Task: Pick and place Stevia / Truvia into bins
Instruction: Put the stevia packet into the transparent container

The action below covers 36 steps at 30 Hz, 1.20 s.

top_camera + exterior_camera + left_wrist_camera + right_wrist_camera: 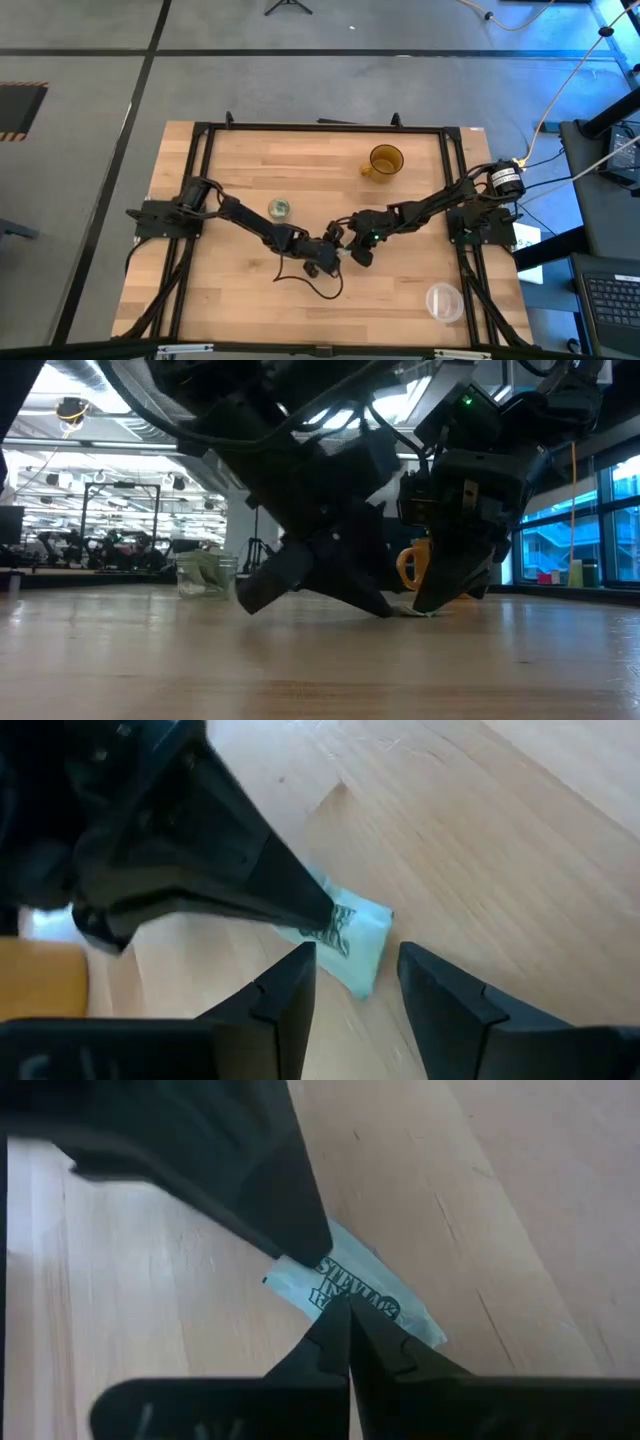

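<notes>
Left fingers point(290, 990): spread apart, tips on either side of the near end of a Stevia packet point(350, 945), not closed on it.
Right fingers point(345, 1342): pressed fully together, tips down on the same packet, pinning it flat.
Packet: flat on the wooden table point(240, 310), mid-table, between both grippers.
Glass cup point(280, 208): left of centre, holds white-green packets.
Amber mug point(384, 162): far side.
Plastic container point(444, 301): near right corner.
</notes>
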Available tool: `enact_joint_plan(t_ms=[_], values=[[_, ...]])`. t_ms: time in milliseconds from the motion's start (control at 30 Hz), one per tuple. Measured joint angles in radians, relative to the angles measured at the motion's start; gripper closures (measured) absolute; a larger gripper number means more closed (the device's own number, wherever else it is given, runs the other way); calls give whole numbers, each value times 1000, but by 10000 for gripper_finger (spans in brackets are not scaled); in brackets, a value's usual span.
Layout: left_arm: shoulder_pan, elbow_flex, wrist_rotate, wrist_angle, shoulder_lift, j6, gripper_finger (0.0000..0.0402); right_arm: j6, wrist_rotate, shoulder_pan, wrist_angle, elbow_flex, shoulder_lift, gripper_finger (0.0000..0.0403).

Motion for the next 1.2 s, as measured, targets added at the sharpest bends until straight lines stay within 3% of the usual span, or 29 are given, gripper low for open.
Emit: enact_joint_plan(t_ms=[200,367,933,1067,1200], values=[[-14,107,-55,-50,106,52,259,3,-4,0,-9,0,-2,403],[-25,130,-87,-72,122,51,265,3,-3,0,-17,-1,-3,403],[-13,128,-68,-90,112,-3,358,-4,0,-1,-21,2,-1,402],[-13,127,-72,-99,108,-19,389,-5,1,-1,-19,2,0,392],[-20,126,-86,-113,100,-18,394,-2,16,0,3,2,1,377]])
